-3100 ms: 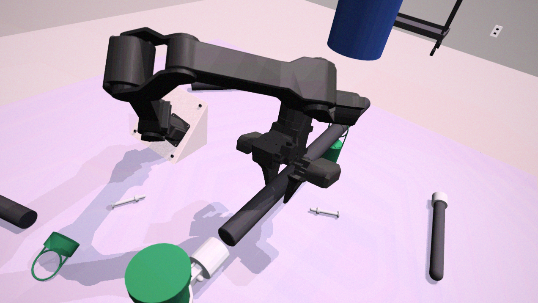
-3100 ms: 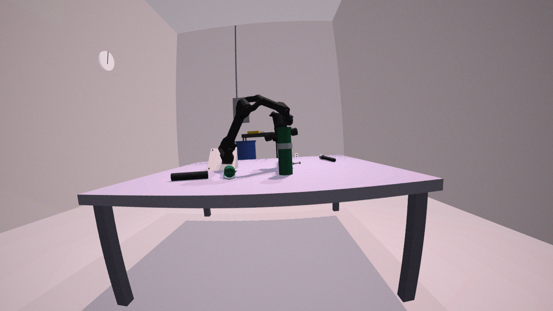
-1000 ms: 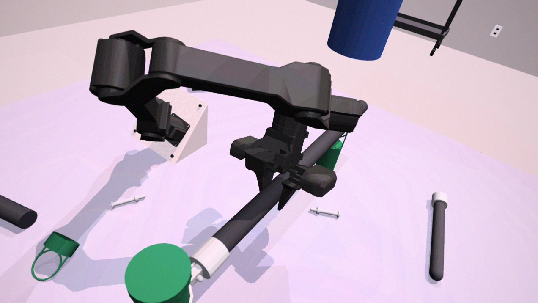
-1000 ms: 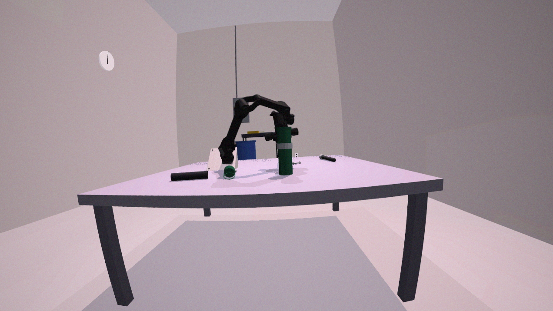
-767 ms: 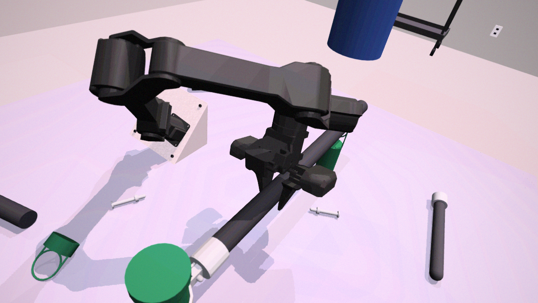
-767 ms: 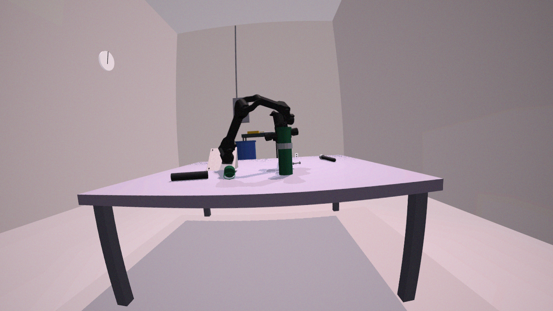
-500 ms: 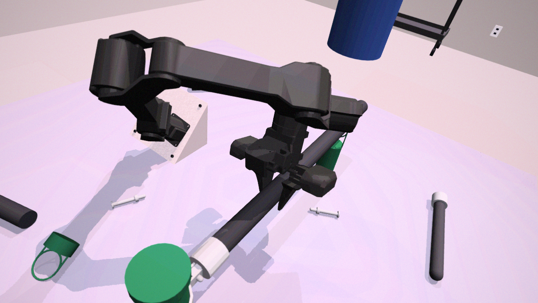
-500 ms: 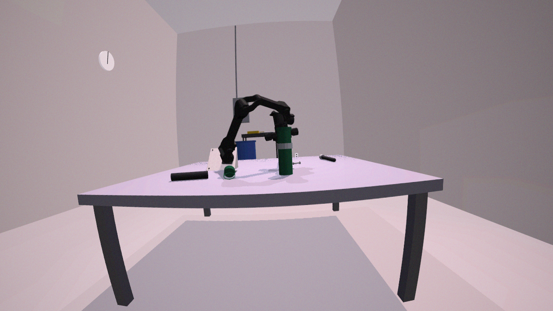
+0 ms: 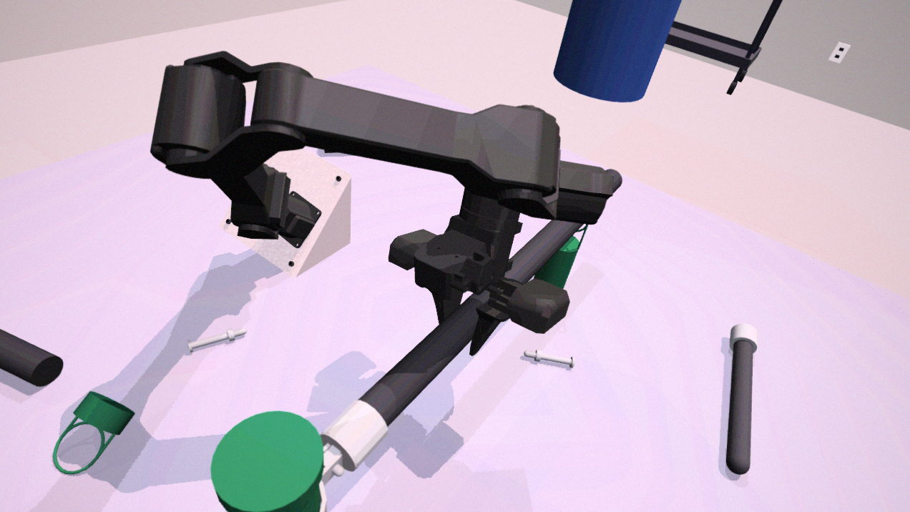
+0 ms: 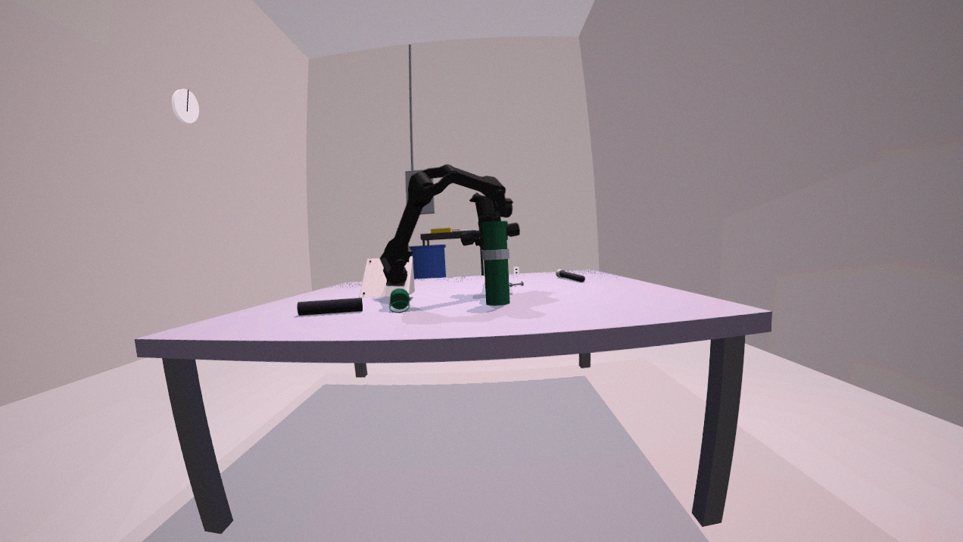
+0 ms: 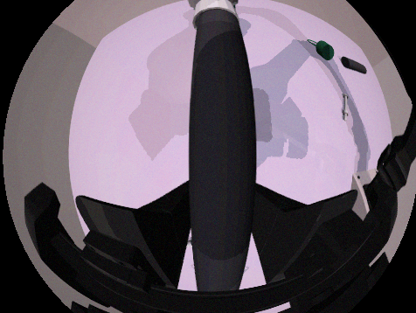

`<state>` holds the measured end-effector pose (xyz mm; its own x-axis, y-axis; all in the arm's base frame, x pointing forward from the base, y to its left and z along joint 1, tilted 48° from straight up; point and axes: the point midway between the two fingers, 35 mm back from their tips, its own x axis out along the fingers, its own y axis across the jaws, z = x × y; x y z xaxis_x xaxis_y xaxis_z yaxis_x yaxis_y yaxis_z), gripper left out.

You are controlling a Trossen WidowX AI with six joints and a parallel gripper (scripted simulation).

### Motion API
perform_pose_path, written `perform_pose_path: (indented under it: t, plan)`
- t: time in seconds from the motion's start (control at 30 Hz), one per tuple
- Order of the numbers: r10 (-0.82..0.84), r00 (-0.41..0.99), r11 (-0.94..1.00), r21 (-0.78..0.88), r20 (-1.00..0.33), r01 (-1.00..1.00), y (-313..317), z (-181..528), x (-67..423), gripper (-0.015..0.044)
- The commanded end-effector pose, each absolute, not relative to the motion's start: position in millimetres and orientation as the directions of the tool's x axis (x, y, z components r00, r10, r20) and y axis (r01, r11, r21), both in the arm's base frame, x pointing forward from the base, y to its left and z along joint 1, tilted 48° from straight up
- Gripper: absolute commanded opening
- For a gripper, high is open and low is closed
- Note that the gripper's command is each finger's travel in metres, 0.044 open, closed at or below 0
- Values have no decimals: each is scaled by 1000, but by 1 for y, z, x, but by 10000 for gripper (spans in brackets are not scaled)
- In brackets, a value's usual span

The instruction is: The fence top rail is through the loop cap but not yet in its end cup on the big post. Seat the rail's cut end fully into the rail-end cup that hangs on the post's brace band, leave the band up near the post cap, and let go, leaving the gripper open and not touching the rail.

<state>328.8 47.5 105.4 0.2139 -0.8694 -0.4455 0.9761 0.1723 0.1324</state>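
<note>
Clamped around the dark rail (image 9: 439, 340) at mid-length, my pincer (image 9: 463, 330) has a finger on each side of it. From here I see the rail run raised above the desk (image 9: 637, 407), its near end inside the white cup (image 9: 356, 432) beside the big green post (image 9: 267, 460), its far end passing a smaller green post (image 9: 560, 264).

The arm hides the far end of the rail (image 9: 439, 340) and most of the small green loop cap (image 9: 559, 262). The big green post (image 9: 267, 459) is cut off at the bottom edge. A dark tube (image 9: 28, 359) runs off the left edge. The blue bin (image 9: 608, 47) is cut off at the top.
</note>
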Motion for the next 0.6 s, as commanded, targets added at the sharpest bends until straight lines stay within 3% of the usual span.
perform_pose_path:
  t: [0.0, 0.57]
  plan:
    - [-869, 217, 175, 133, -445, 976, 47, 106, 329, 0]
    - [-868, 219, 181, 127, -445, 975, 46, 108, 332, 0]
